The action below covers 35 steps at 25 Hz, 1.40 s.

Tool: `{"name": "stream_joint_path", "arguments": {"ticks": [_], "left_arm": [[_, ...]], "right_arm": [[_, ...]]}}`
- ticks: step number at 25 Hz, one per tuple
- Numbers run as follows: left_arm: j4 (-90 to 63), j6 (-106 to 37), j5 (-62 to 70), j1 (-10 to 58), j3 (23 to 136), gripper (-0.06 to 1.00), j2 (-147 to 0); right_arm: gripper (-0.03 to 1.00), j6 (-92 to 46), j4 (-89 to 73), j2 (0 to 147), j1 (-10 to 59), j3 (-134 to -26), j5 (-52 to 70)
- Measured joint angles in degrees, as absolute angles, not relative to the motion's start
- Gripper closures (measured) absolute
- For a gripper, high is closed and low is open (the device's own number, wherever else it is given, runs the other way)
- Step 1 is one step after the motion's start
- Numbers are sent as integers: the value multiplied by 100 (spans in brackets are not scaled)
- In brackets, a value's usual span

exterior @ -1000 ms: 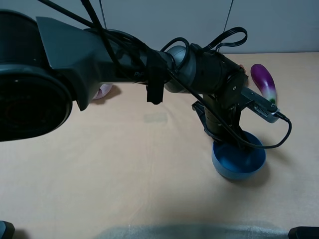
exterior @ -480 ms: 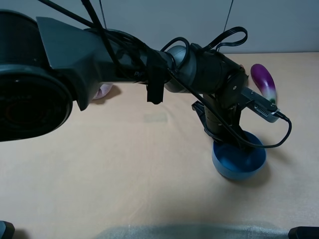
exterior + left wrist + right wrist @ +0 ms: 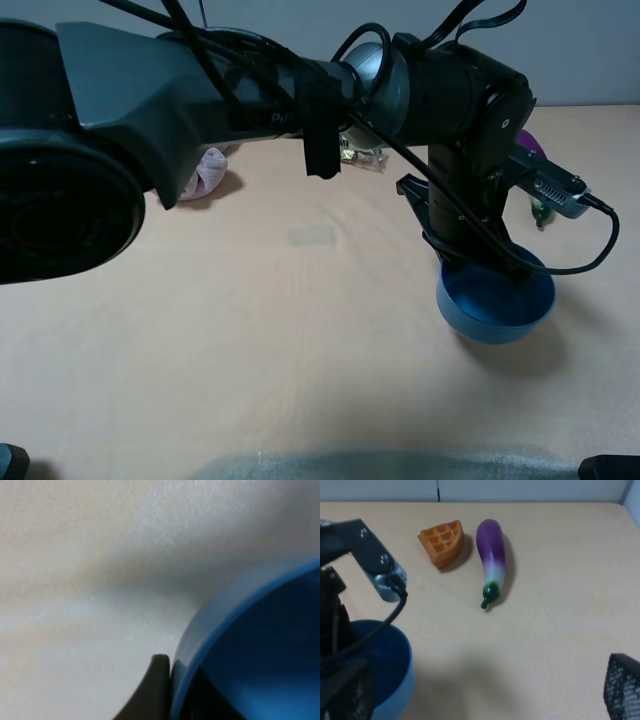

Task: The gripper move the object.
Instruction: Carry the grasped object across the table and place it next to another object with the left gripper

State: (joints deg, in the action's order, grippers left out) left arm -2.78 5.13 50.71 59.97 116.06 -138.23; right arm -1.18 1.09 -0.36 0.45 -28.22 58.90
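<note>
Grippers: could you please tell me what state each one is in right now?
Left gripper: jaws closed on the rim of the blue bowl.
Right gripper: open, holding nothing.

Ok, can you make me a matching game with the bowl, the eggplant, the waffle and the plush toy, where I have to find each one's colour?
Things:
1. bowl
2. eggplant
3. waffle
4. plush toy

Colours:
a. purple
b. orange
c. blue
d. pink

Right pairs: 1-c, 2-a, 3-b, 4-d.
</note>
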Motion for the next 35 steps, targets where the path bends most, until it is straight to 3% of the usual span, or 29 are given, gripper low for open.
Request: {"name": "stream_joint_path", "arguments": {"ticks": [14,35], "left_arm": [[89,623,6615,5997,12466,93,-13737],[479,623,6659,5883,12487,93,-12700]], "right_arm": [[28,-118,109,-36,45,-2822,5890],[28,-118,109,-36,45,-2822,5890]]}}
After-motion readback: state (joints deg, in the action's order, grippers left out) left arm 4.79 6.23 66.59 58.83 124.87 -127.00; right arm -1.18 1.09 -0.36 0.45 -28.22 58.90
